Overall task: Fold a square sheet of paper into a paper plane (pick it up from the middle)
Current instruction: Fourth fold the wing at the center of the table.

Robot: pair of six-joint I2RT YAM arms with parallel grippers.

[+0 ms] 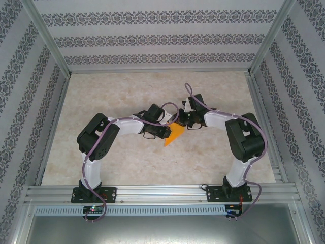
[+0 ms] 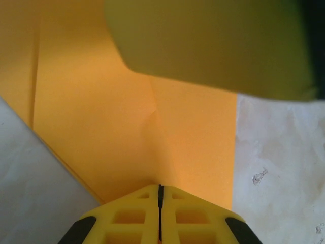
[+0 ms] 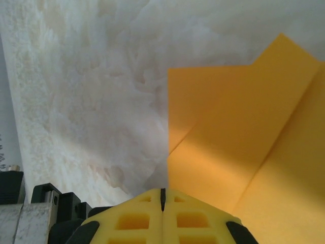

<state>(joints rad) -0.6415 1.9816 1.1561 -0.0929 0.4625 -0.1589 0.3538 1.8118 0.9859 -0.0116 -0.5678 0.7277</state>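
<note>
Marbled beige table [image 1: 127, 168] inside a patterned-wall booth, seen from above. Both arms bend inward and meet at mid-table over a small orange paper [image 1: 174, 135], partly folded to a point. The left gripper [image 1: 158, 133] sits at the paper's left edge and the right gripper [image 1: 186, 122] at its far corner. The paper lies flat just beyond both sets of fingertips.

Left wrist view: the yellow fingers [image 2: 132, 221] are pressed together along a thin seam, with nothing visible between them. Paper spreads directly ahead of the fingertips, with a soft crease up its middle. Bare table shows to the right.

Right wrist view: these fingers [image 3: 193, 218] also meet tightly, empty as far as we can see. Layered orange folds lie ahead and to the right of the fingertips.

We judge the paper featherlight, thin and limp, easily crumpled or torn, and likely to slide on the smooth table. A gentle pinch on a doubled, folded edge or the middle ridge looks safest.
</note>
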